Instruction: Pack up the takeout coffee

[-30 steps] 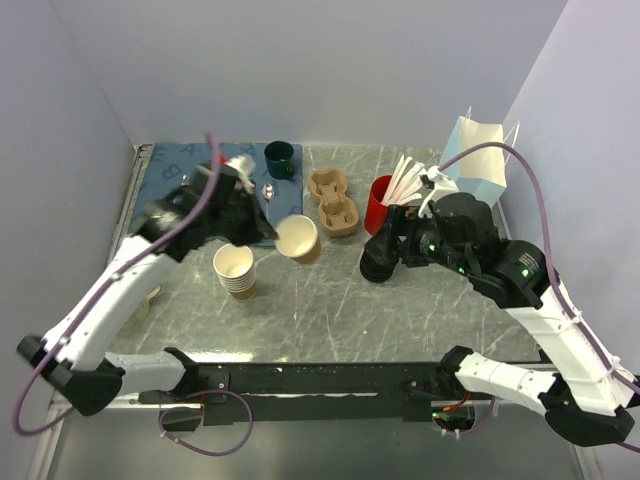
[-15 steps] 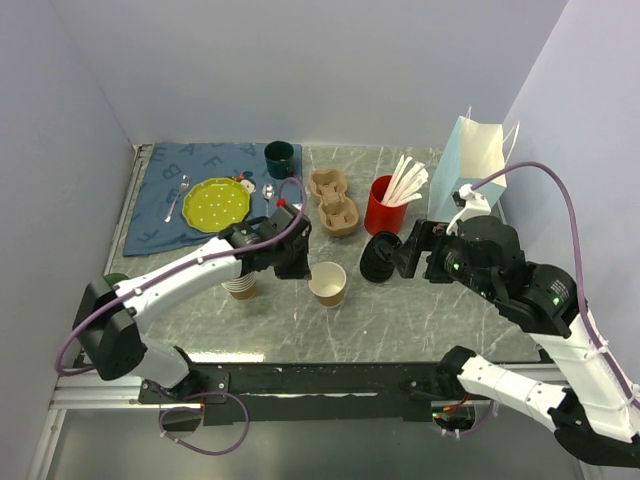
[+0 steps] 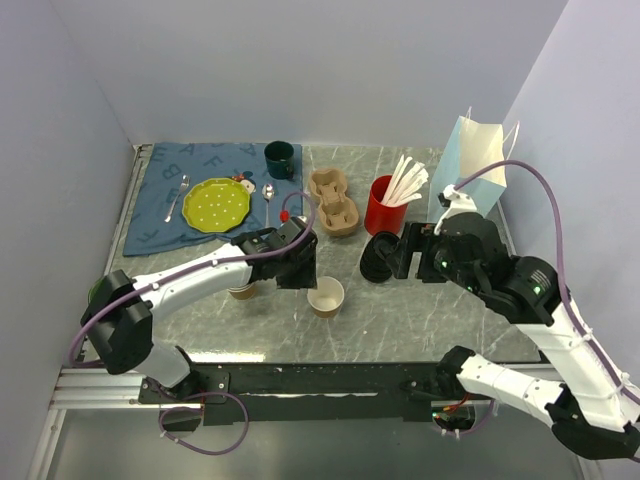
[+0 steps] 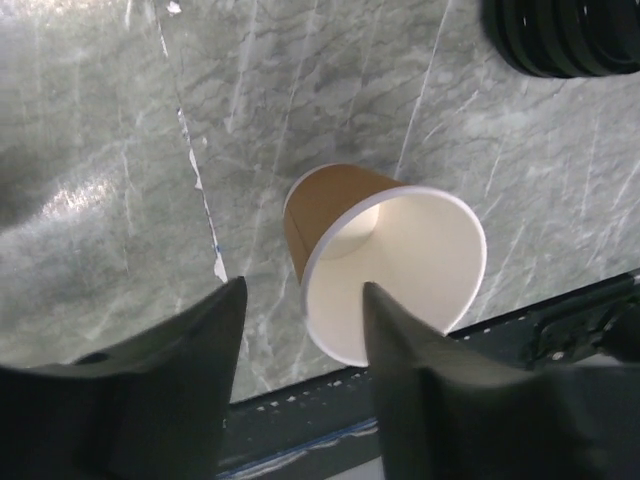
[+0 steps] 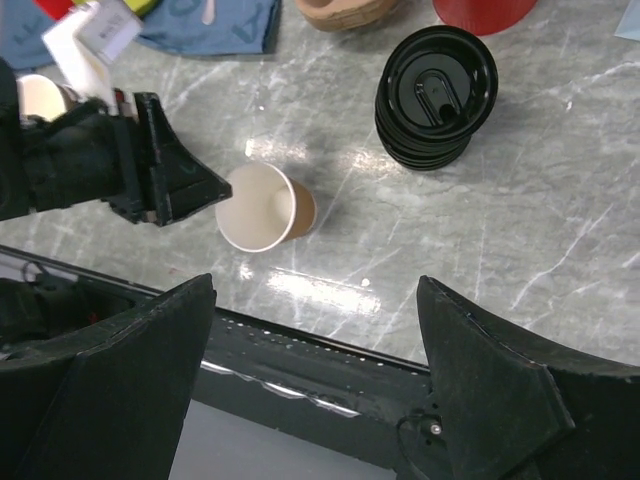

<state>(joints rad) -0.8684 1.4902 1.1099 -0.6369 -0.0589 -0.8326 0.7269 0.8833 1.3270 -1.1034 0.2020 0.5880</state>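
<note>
No takeout coffee with a lid shows in any view. A lidless brown paper cup stands upright on the marble top near the front edge. My left gripper hovers over its left rim, open, with the cup's near wall between the spread fingers and a gap on each side. A stack of black lids sits to the cup's right. Just right of that stack, my right gripper hangs wide open with nothing between its fingers.
A stack of paper cups stands left of the left gripper. Behind are a pulp cup carrier, a red cup of stirrers, a blue paper bag, a dark green mug and a yellow-green plate on a blue mat.
The left arm lowered the lidless cup, set it on the marble and opened its jaws. The right gripper barely shifted.
</note>
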